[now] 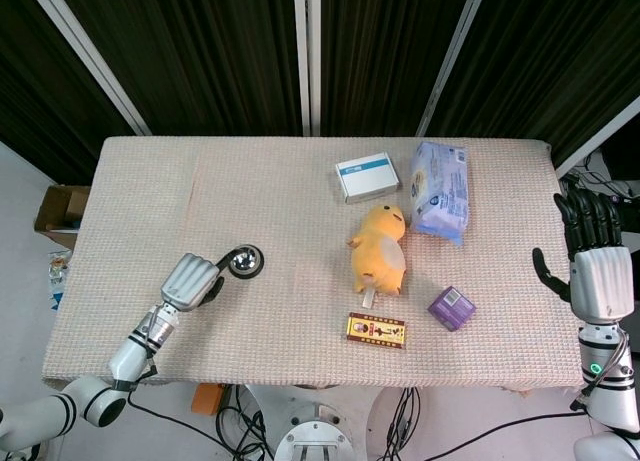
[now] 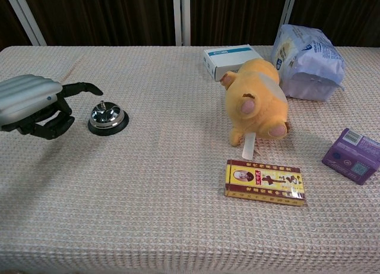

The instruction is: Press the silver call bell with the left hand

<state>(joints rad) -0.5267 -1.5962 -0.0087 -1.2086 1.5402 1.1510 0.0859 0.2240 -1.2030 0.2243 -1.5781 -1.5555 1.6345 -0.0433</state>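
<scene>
One silver call bell (image 2: 108, 116) sits on its black base toward the left side of the cloth-covered worktop (image 2: 148, 185), and in the head view it (image 1: 244, 261) lies well apart from everything but the left hand. Just beside it on the left is the left hand (image 2: 32, 104), its silver back up, most fingers (image 2: 50, 124) curled under toward the palm while one dark finger reaches out level above the bell's button without touching it; the hand holds nothing. In the head view the left hand (image 1: 194, 279) is close against the bell's left edge. Further right lies a yellow plush toy (image 2: 256, 104) on its side, with a white tag below it. Behind the toy are a white and blue box (image 2: 228, 60) and a pale blue plastic packet (image 2: 309, 60). In front of the toy lies a flat red and gold box (image 2: 265, 182), and a small purple box (image 2: 355, 156) sits near the right edge. Off that edge the right hand (image 1: 590, 256) is raised, fingers straight, apart and empty.
</scene>
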